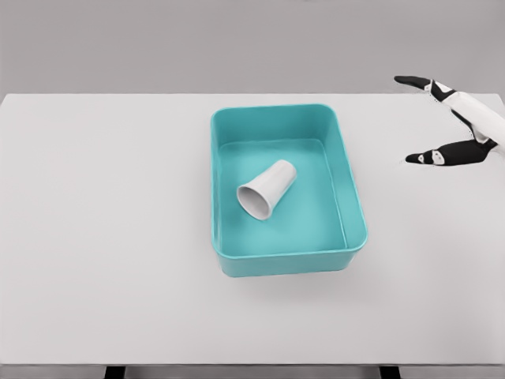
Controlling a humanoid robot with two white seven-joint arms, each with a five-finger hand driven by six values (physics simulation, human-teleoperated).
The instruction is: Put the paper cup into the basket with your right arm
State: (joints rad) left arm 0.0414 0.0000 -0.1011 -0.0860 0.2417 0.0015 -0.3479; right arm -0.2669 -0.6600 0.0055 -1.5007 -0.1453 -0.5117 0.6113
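A white paper cup [267, 189] lies on its side inside the teal basket [347, 170], its open mouth turned toward the front left. The basket stands at the middle of the white table. My right hand [412, 118] hovers at the far right, well clear of the basket's right wall. Its black-tipped fingers [430, 157] are spread wide and point left, holding nothing. No left arm shows.
The white table [102, 221] stretches wide to the left of the basket and in front of it. Its front edge runs along the bottom of the view, with dark legs just below.
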